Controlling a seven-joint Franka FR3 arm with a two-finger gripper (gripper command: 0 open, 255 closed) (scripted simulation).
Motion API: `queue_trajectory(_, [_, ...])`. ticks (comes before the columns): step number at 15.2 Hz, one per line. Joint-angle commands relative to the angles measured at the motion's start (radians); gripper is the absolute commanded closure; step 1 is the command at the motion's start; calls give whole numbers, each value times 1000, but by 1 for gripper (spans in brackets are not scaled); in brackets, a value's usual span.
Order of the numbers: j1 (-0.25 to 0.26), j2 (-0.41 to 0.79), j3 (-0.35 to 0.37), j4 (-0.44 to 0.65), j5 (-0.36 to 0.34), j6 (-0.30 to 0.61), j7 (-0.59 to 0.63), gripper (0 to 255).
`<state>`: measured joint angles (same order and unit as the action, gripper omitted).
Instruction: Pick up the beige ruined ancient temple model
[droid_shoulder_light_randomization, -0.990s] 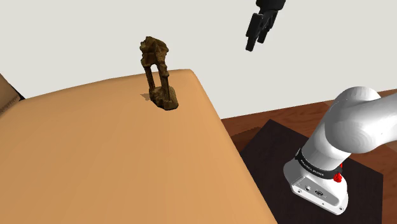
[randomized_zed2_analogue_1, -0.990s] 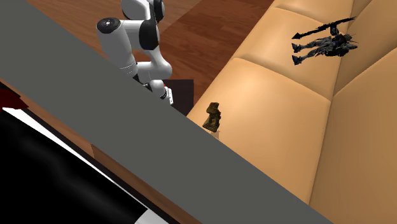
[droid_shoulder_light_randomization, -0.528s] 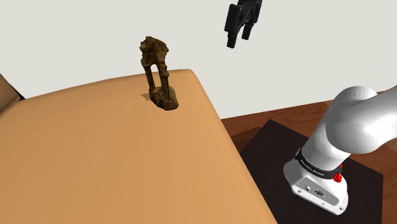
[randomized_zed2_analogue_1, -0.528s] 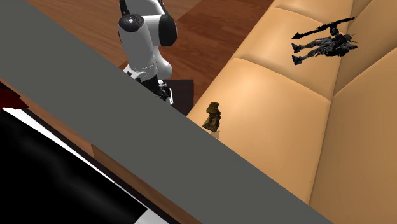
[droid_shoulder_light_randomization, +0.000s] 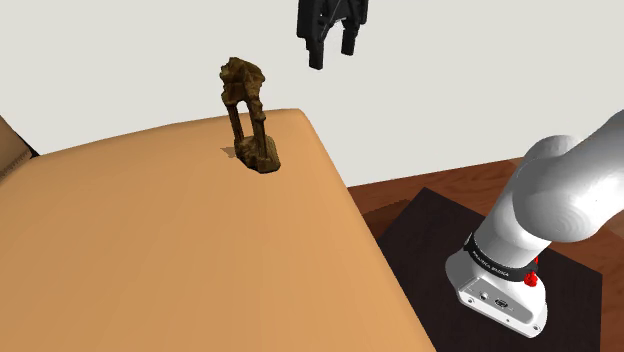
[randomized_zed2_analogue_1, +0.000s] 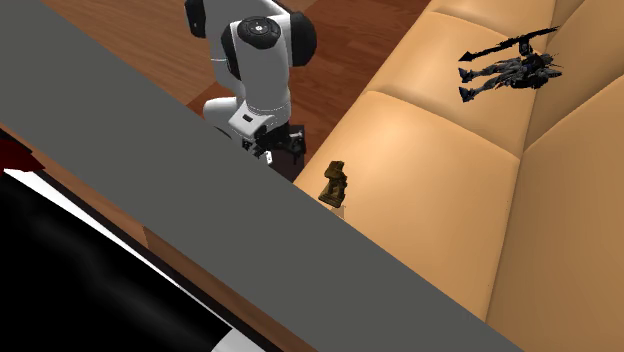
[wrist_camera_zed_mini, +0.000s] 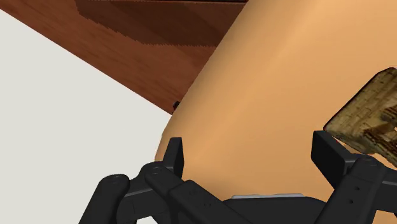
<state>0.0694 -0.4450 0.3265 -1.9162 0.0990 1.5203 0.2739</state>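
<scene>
Scanning left to right, we find the temple model upright near the far edge of the sofa cushion. The gripper, fingers spread and empty, has travelled left toward it and remains high. We judge descent pending.

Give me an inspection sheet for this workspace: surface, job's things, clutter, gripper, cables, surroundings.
Surface: tan sofa cushion, smooth.
Job's things: brown temple model, upright near the cushion's far corner, untouched.
Clutter: dark humanoid figure with a long weapon, farther along the sofa.
Gripper: gripper open and empty, in the air above the temple model and to the shoulder view's right of it.
Cables: nothing seen.
Surroundings: wooden floor, white wall, grey slab across the second exterior view, black area below it.
</scene>
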Motion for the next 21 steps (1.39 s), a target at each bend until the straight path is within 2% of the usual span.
queue_trajectory(1, [6, 59, 43, 74, 2, -25, 55, 0])
queue_trajectory(6, [23, 249, 150, 302, -30, -97, 194, 0])
queue_trajectory(10, [66, 441, 238, 532, -100, -176, 323, 0])
queue_trajectory(11, [76, 463, 244, 558, -110, -186, 337, 0])
queue_trajectory(18, [64, 403, 229, 388, -79, -67, 313, 0])
queue_trajectory(20, [64, 403, 228, 388, -79, -67, 313, 0])
queue_trajectory(21, [66, 406, 230, 391, -80, -67, 316, 255])
